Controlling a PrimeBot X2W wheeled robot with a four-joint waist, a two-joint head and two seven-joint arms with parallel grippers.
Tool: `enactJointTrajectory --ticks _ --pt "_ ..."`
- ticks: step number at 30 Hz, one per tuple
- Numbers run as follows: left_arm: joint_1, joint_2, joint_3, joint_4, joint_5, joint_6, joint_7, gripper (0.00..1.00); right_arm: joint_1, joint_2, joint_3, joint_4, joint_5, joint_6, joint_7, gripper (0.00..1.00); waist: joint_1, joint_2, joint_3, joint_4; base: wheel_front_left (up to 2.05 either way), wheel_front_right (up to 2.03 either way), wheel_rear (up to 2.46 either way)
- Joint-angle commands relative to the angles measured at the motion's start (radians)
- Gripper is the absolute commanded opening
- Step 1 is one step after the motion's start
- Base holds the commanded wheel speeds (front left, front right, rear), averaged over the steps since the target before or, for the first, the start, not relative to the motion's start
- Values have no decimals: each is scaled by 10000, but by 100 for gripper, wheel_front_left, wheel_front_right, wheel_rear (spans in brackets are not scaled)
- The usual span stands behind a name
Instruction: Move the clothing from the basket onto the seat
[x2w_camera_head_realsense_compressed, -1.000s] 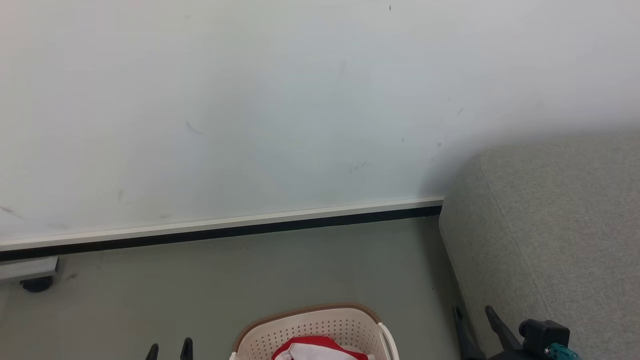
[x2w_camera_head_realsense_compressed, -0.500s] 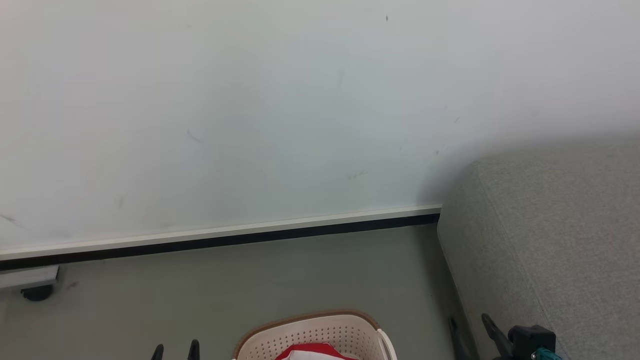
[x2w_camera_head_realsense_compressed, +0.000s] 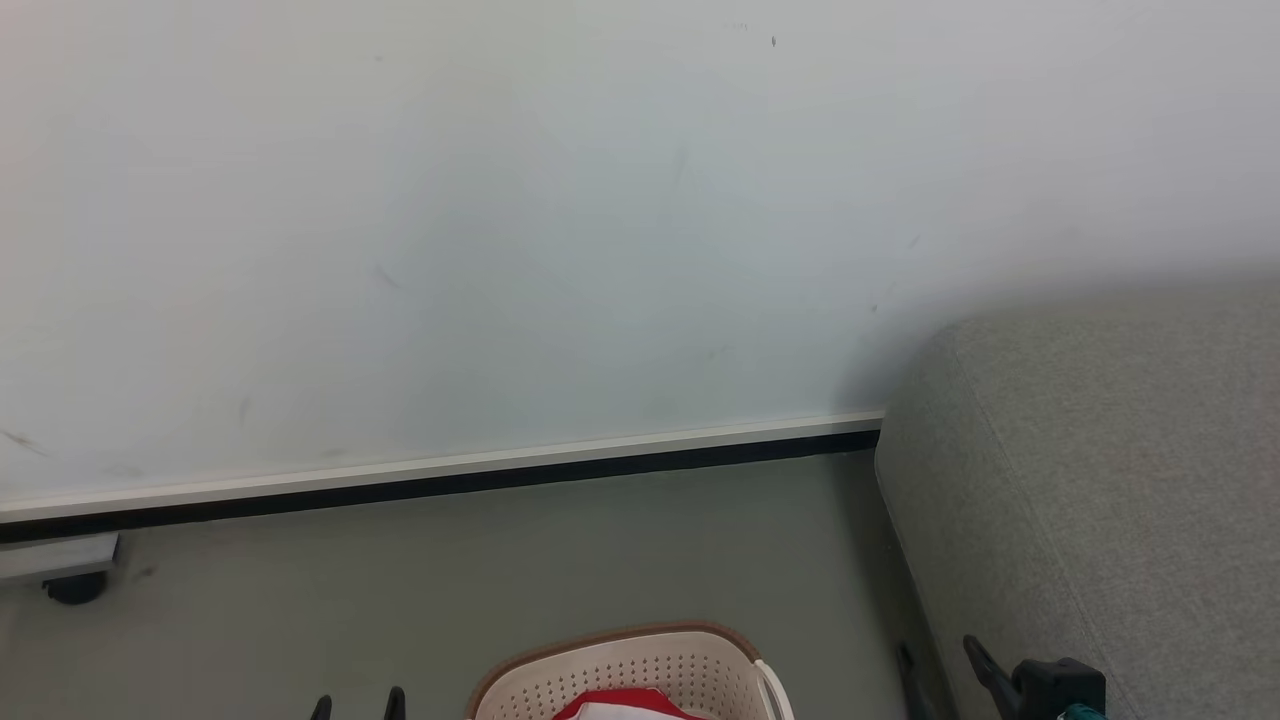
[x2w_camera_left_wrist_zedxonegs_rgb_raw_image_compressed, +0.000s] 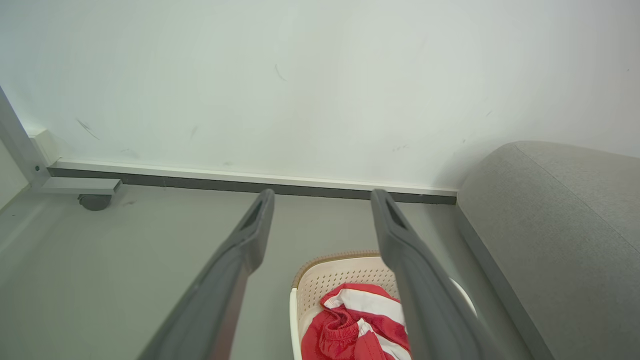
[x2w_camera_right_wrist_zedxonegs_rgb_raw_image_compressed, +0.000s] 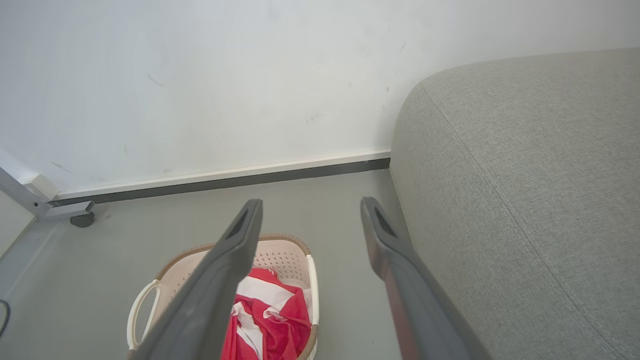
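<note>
Head view, wall: a pale, faintly scuffed wall (x2w_camera_head_realsense_compressed: 500, 200) fills the far part, with a white skirting (x2w_camera_head_realsense_compressed: 450, 466) and a dark strip at its foot.
Head view, floor: grey-green floor (x2w_camera_head_realsense_compressed: 400, 600); a dark caster (x2w_camera_head_realsense_compressed: 72, 587) sits under a grey bar at the far left.
Head view, basket: the basket (x2w_camera_head_realsense_compressed: 620, 662) stands on the floor at the near edge, showing its brown rim and perforated cream wall.
Head view, clothing: the clothing (x2w_camera_head_realsense_compressed: 620, 706) lies inside the basket, a red edge over white.
Head view, seat: the seat (x2w_camera_head_realsense_compressed: 1100, 480) is on the right, with its rounded end at the wall.
Head view, left gripper: the left gripper (x2w_camera_head_realsense_compressed: 358, 706) is left of the basket, its two dark tips apart and empty.
Head view, right gripper: the right gripper (x2w_camera_head_realsense_compressed: 945, 668) is near the seat's side, jaws apart and holding nothing.
Left wrist view, fingers: the fingers (x2w_camera_left_wrist_zedxonegs_rgb_raw_image_compressed: 250, 235) are spread wide above the floor; the right one crosses the basket.
Left wrist view, clothing: red with white bands, bunched in the basket, with the seat to the right.
Right wrist view, fingers: the fingers (x2w_camera_right_wrist_zedxonegs_rgb_raw_image_compressed: 240, 245) are spread wide and empty; the left one crosses the basket, the right one lies along the seat's side.
Right wrist view, clothing: a red and white heap in the basket, whose white handle (x2w_camera_right_wrist_zedxonegs_rgb_raw_image_compressed: 140, 310) is on the left.
</note>
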Motion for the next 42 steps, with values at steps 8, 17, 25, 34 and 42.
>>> enactJointTrajectory --ticks 8,17,25,34,42 --pt "265 14 -140 -396 -66 187 181 100 -31 19 -4 19 68 4 -25 100 1 0 41 0 0 0 0" --pt "390 2 -407 -303 -394 136 371 100 -210 17 221 -70 66 6 20 100 1 0 349 -528 0 0 0" --pt "-559 -6 -855 1258 -869 -41 683 100 -656 13 779 -533 -137 4 154 100 1 0 1670 -2545 0 0 0" --pt "-2956 340 -1250 2912 -486 -287 1230 100 -1433 22 886 -1043 265 4 -395 100 1 0 4377 -4023 0 0 0" --pt "-5436 674 -1855 4613 87 -637 1939 100 -1938 39 927 -1362 570 4 -896 100 1 0 6605 -4339 0 0 0"
